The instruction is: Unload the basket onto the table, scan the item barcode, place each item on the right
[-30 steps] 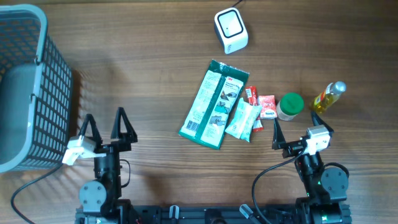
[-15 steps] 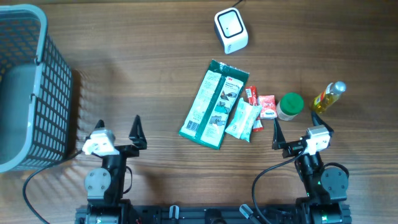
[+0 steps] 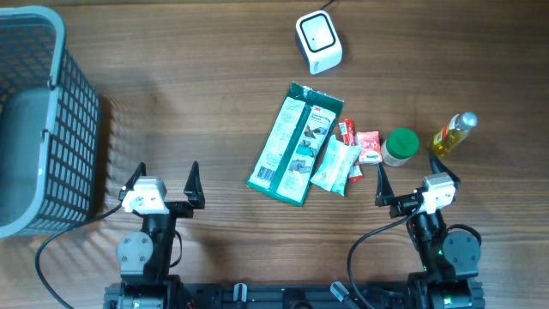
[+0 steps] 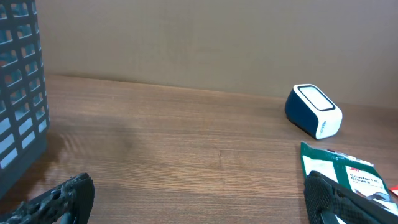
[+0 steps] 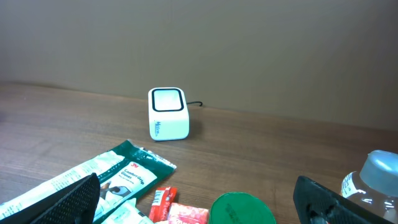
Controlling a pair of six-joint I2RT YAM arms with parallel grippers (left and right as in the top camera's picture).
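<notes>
I am holding my left gripper (image 3: 167,174) and right gripper (image 3: 416,184) spread wide, while the green glove packet (image 3: 296,144) is lying near the barcode scanner (image 3: 318,41), on my side.

I can read "Comfort" in dark letters on the green package (image 4: 348,173), with a small red 3M mark near its top edge; the line under it is too small to make out. The white scanner (image 5: 168,115) carries a blue word on its front that I cannot read.
</notes>
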